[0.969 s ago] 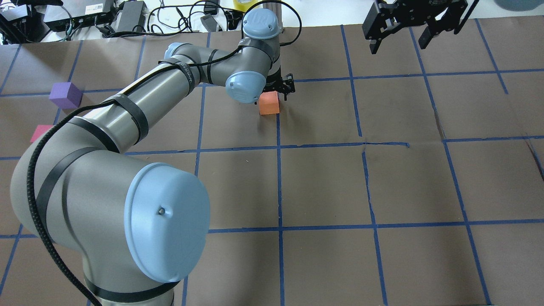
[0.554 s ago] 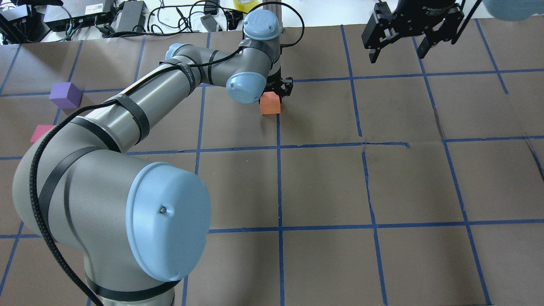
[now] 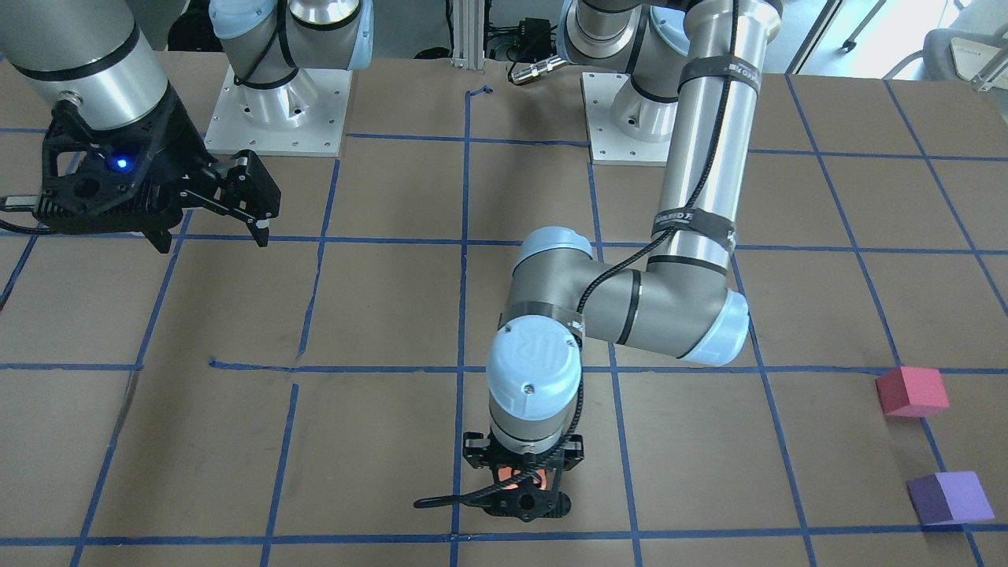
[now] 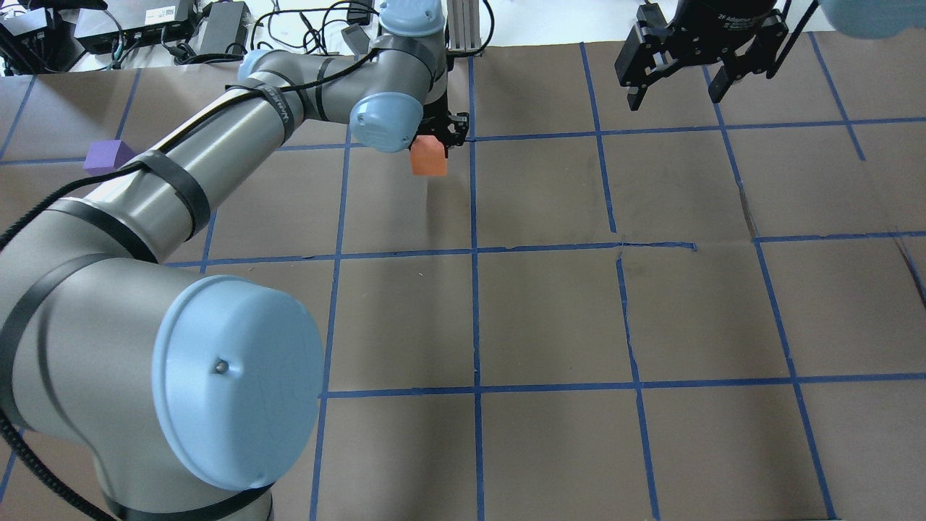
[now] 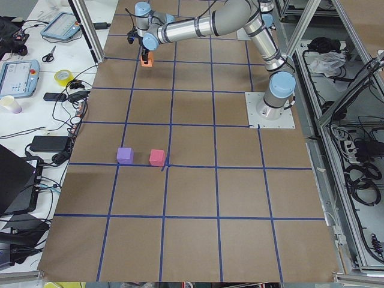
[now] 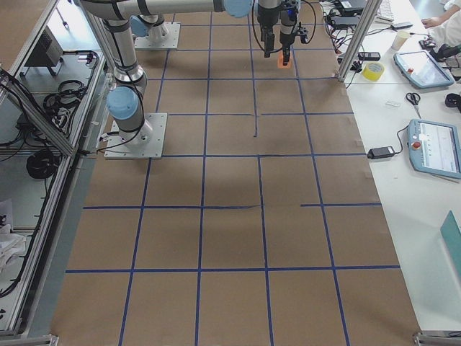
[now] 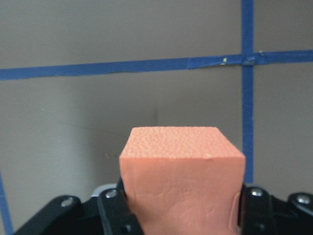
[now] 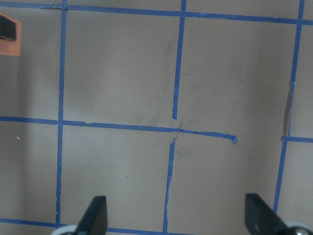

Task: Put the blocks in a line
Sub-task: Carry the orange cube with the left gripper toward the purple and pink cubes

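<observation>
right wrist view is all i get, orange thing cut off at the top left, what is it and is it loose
Observer: It is an orange block, clamped between the fingers of the left gripper, so it is not loose.
Operator: where are the other blocks
Observer: The pink block and the purple block sit side by side, a small gap between them, toward the table's left end and far from the orange one.
Operator: and where is my gripper relative to all that
Observer: The right gripper hangs open near the table's far edge, on the opposite side of the orange block from those two.
</observation>
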`<state>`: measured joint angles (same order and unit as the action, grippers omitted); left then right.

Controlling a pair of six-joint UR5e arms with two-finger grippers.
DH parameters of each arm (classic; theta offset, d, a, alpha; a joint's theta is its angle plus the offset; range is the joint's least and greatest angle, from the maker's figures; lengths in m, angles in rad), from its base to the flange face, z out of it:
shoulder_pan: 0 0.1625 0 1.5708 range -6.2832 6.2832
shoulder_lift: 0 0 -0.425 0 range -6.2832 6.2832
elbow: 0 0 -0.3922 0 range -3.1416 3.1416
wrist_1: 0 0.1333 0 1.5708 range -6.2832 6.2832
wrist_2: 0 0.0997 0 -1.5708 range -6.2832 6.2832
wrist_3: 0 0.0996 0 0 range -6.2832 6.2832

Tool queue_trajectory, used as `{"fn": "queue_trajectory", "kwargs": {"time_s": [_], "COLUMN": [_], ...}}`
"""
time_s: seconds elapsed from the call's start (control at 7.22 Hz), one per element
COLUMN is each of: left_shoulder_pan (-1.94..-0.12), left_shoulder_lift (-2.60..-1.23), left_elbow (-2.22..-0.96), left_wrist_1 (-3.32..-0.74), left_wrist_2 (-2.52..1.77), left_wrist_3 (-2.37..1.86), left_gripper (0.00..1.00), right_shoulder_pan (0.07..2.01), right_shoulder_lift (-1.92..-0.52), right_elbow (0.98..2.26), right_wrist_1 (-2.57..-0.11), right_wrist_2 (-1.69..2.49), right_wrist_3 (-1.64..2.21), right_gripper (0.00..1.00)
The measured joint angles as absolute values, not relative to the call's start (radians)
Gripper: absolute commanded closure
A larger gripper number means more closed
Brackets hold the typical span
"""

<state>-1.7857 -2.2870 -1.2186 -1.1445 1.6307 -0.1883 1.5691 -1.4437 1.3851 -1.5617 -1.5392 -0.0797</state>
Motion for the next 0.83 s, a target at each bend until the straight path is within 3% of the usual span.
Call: {"fn": "queue_trajectory", "kwargs": {"time_s": [0.83], "left_shoulder_pan": [-1.37], "left_shoulder_lift": [-2.114], "left_elbow": [-1.233], "left_wrist_1": [-1.358], "left_wrist_2": [1.628], "left_wrist_3": [0.009], "left_gripper": [1.0], "right_shoulder_pan": [1.568], "right_shoulder_lift": [-1.443], "right_elbow": [1.386], "right_wrist_1": [-1.562], "right_wrist_2": [-1.538], "right_wrist_3": [-0.077], "right_gripper": [0.0]}}
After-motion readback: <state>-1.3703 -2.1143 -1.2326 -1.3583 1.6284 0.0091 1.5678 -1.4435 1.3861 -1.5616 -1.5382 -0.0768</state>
